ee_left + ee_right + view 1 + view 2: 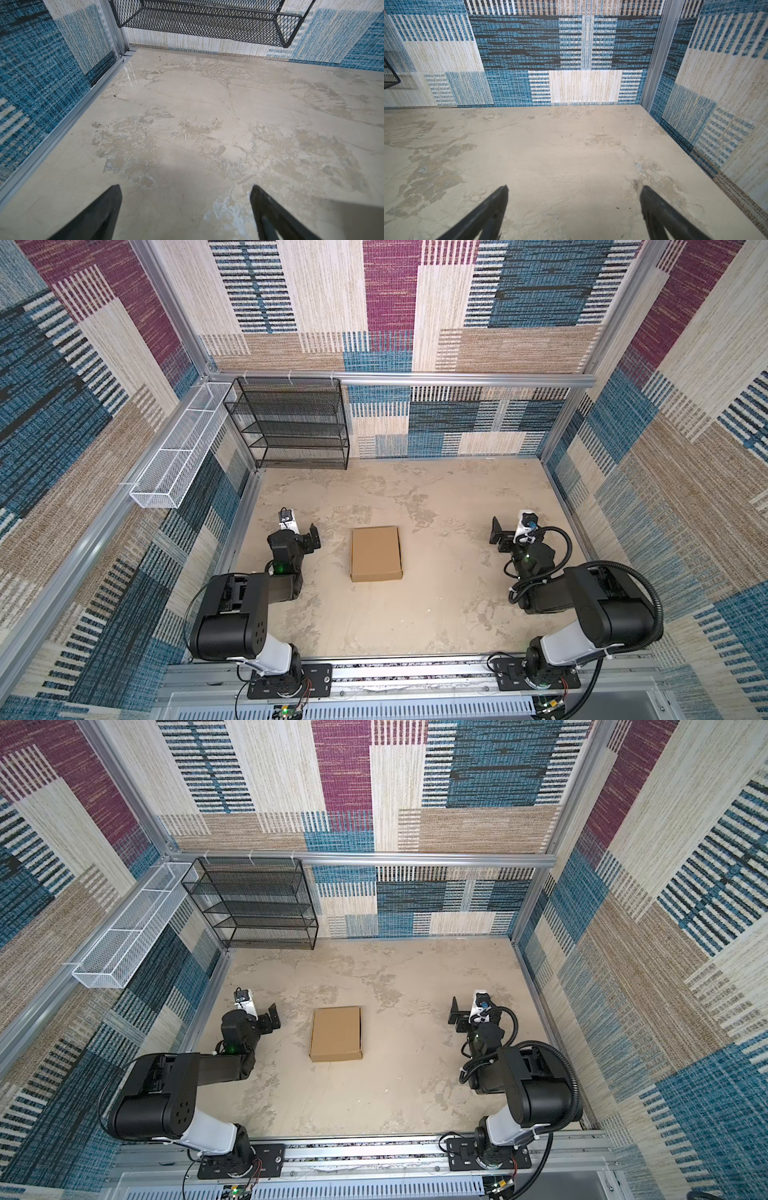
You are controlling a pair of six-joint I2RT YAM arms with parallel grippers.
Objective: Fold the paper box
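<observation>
**Box folded mid-table, both pincers spread**

The paper box [376, 553] lies flat on the table [415, 622] w/ its lid down, so the inside is hidden. The left gripper [185, 187] sits left of the box and the right gripper [574, 187] right of it. Both are well apart from the box, fingers spread wide, pinching nothing. Only beige tabletop lies btwn each gripper and the box. Beyond the box and to its left, a black mesh shelf [291, 423] is against the back wall. Further left of the box, a white mesh basket [174, 448], split by dividers, hangs on the side rail.
</observation>
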